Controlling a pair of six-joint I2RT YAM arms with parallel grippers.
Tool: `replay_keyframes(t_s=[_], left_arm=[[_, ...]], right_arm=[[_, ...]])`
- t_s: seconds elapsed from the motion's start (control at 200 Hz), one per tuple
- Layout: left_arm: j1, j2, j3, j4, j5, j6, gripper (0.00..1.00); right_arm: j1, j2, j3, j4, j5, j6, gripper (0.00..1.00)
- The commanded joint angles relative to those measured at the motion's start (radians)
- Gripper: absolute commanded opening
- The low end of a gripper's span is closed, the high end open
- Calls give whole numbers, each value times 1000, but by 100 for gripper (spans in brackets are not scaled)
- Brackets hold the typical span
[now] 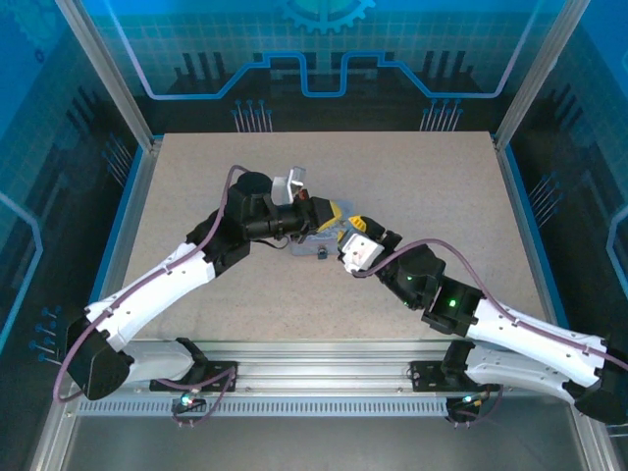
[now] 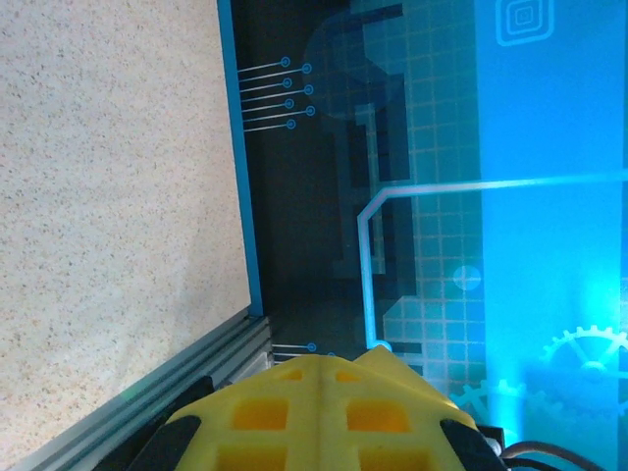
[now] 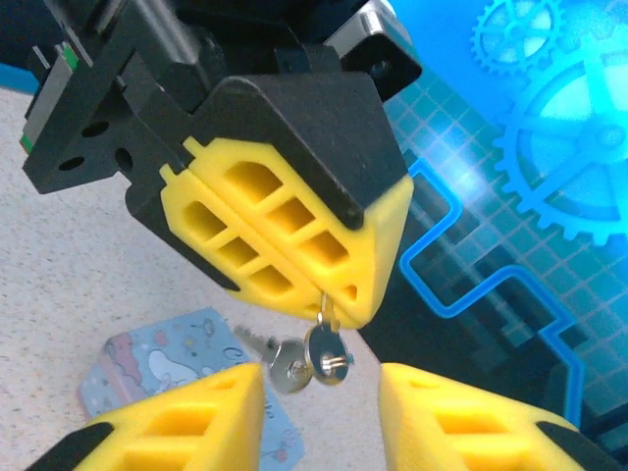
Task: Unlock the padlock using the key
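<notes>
Fingers (image 3: 285, 231) on the left gripper (image 3: 355, 312) are pressed flat together, pinching a little key ring (image 3: 324, 316) right at the tips, with two small silver keys (image 3: 312, 355) dangling off it. The right gripper (image 3: 322, 385) sits at 6 o'clock of those keys, its yellow fingers (image 3: 186, 422) spread apart with nothing between them. A pale blue cartoon tin (image 3: 147, 368) lies flat on the table (image 3: 88, 245), about 8 o'clock from the keys. From the top camera, the padlock (image 1: 324, 254) is a tiny dark lump at the tin's near edge, roughly 6 o'clock of where the two grippers meet, mid-table.
</notes>
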Motion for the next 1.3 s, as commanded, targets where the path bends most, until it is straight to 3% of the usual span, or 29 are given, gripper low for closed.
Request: replay_keyframes(t_s=[0.0,0.23,0.26,0.485,0.705,1.031,1.296], left_arm=[[12,-7,36,-50,-18,90,0],[12,-15,80,-190,-125,278,0],[11,-15,80,-197,-135,296,0],[10,-2,33,-138,-162,377,0],[-14,19,10,-105,-199,426,0],[-70,13,-3,-64,-240,471,0],[-86,-7,-13,-26,-229,465,0]], right_arm=[[-31,-41,34,-80,1,147,38],[-172,-64,132,-360,-121,549,50],[-202,-60,148,-402,-167,616,55],[-384,22,190,-505,-502,834,57],[-521,112,107,-343,-830,1071,51],[-588,129,-1,-27,-1033,1368,47],[-596,138,-29,157,-1107,1508,50]])
